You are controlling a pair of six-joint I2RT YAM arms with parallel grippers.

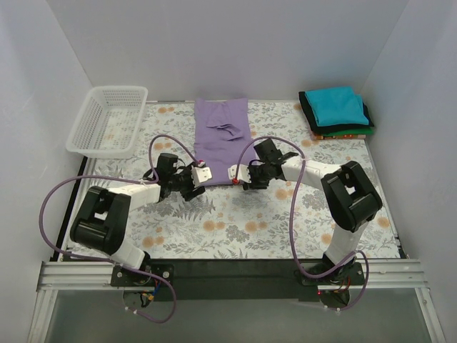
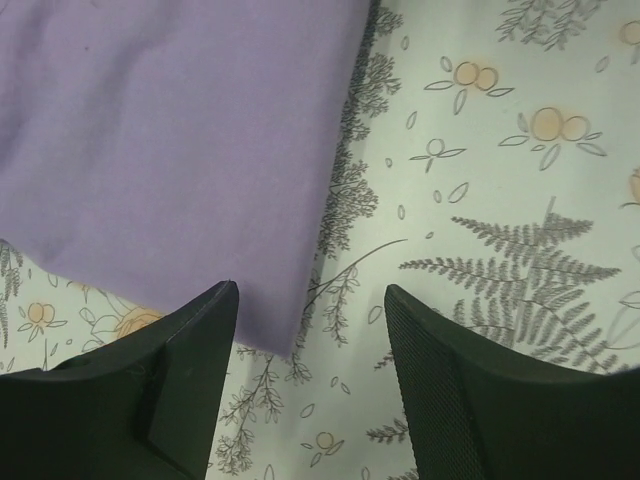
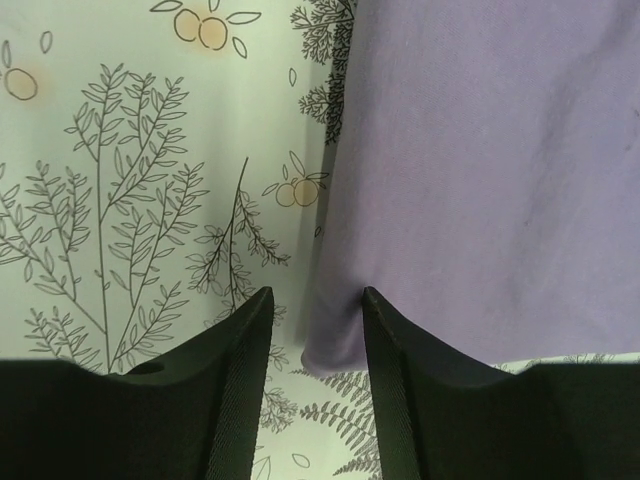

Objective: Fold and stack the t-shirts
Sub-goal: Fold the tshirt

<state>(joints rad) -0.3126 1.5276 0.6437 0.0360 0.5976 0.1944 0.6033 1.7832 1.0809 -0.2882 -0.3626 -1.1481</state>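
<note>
surface (image 1: 235, 221): floral print, lavender t-shirt (image 1: 223, 136) laid out
left end effector (image 2: 310, 290): spread at its near corner
right end effector (image 3: 318, 292): spread too, nothing pinched
risk: imo a shallow pinch, the hem slips, crooked fold

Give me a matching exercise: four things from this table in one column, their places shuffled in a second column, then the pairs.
Things:
1. basket
2. purple shirt
3. teal shirt
4. left gripper

Places:
A. on top of the pile, far right
B. far left corner
C. at the purple shirt's near left corner
D. laid flat, far middle

Pairs: 1-B, 2-D, 3-A, 4-C
</note>
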